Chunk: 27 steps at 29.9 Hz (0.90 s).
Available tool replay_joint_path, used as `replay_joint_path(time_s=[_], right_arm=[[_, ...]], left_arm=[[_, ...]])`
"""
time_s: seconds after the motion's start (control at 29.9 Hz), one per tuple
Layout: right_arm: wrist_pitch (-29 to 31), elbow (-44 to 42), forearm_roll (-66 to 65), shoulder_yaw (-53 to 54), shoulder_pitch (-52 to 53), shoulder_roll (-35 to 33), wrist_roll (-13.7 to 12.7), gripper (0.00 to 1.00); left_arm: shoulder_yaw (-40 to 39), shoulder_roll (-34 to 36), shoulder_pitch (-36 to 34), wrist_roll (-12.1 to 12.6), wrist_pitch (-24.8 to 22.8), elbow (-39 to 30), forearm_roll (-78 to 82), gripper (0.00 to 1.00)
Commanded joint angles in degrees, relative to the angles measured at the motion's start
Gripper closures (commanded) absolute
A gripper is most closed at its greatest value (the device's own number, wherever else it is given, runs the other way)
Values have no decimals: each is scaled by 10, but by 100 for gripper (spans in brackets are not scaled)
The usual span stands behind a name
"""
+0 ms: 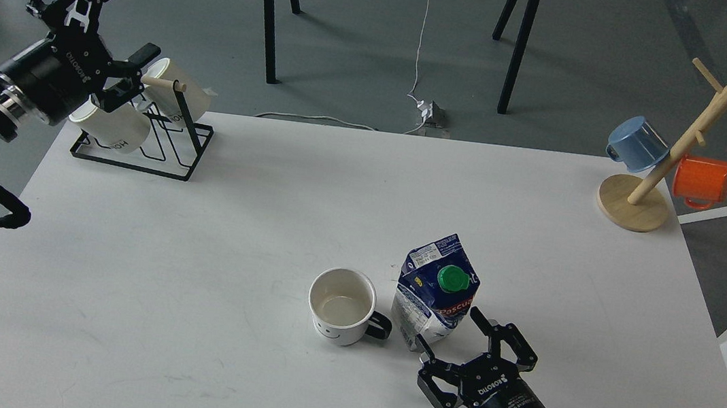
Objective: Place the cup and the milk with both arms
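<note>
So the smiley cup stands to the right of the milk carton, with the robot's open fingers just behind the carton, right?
Not quite. In the head view the cup stands to the left of the milk carton, its black handle pointing toward the carton. The rest holds: the right gripper has its fingers open just beside the carton's base, not closed on it.

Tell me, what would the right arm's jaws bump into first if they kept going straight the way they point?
Most likely the milk. The right gripper is open, its jaws spread toward the carton's base. The cup stands left of that line, though depth is hard to judge.
</note>
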Motion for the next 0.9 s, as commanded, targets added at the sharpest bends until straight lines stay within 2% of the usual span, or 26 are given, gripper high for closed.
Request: replay_joint_path(time_s=[0.0, 0.1, 0.3, 0.53, 0.7, 0.87], right_arm=[[0, 4, -9, 0, -17, -2, 0, 4], [0, 24, -10, 2, -39, -22, -1, 4], [0, 37, -10, 22, -68, -107, 3, 4], [0, 31, -9, 155, -54, -189, 3, 3], [0, 5, -10, 163, 60, -242, 3, 3], [0, -67, -10, 131, 174, -250, 3, 3]], left_arm=[[0, 0, 0, 0, 0, 0, 0, 1], [0, 0, 0, 0, 0, 0, 0, 1], [-2, -1, 0, 0, 0, 6, -1, 1], [-2, 6, 8, 0, 0, 7, -3, 1], [-4, 9, 31, 0, 0, 7, -5, 1], [-4, 12, 54, 0, 0, 7, -4, 1]])
